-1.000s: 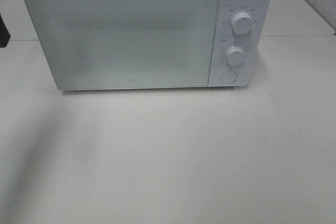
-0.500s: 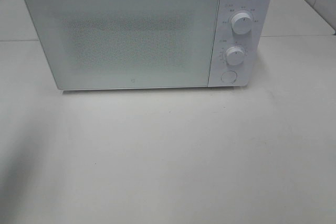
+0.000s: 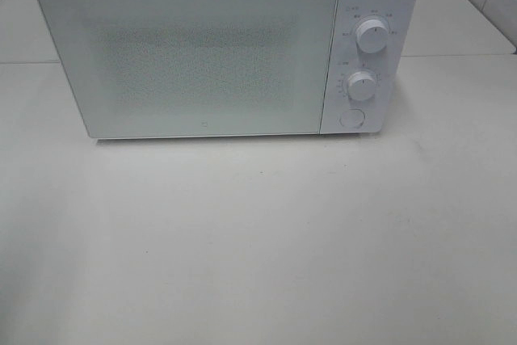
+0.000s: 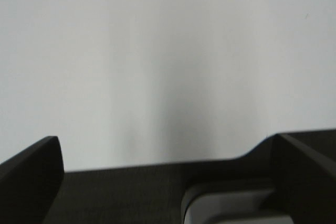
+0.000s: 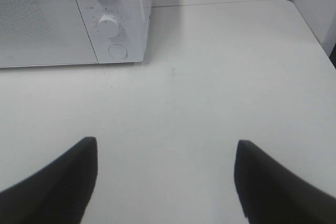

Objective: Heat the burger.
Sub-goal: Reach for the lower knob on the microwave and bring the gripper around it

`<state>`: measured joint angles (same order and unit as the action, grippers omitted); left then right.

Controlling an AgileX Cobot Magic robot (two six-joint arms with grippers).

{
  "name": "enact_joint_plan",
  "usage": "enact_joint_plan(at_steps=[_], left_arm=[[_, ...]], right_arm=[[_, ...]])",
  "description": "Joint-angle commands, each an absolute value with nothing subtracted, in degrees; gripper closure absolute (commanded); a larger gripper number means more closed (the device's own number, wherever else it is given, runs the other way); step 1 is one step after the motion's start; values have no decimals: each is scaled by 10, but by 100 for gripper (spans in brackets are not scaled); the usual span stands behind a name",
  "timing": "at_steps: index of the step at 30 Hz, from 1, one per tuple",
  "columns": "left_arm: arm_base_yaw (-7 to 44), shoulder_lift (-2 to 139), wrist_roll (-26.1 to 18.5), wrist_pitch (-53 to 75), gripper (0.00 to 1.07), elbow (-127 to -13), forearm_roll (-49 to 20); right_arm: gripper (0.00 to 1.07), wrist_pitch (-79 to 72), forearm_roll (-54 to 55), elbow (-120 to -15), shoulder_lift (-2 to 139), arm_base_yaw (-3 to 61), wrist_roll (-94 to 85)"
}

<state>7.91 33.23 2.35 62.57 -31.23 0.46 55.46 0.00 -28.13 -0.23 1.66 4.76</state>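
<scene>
White table [image 3: 258, 248] takes most of the view. White microwave [image 3: 194, 54] at its back, door shut, frosted. Left gripper [image 4: 165, 140] spread wide, empty. Right gripper [image 5: 165, 141] wide too, empty, over the table. Can't tell where the burger is.

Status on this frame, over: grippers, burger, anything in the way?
Left gripper open, empty. Right gripper open, empty, above the white table. Burger not in view. Boxy white microwave oven: door shut, nothing in front of it.
</scene>
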Motion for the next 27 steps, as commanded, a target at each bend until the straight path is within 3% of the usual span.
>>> enact_joint_plan(at_steps=[1, 19, 27], left_arm=[[78, 266, 22, 602, 6, -307, 0], [73, 3, 29, 610, 6, -297, -58], [-15, -17, 29, 610, 6, -296, -58]], right_arm=[[37, 549, 0, -280, -17, 15, 52], [37, 549, 0, -280, -17, 15, 52], [37, 549, 0, -280, -17, 15, 52]])
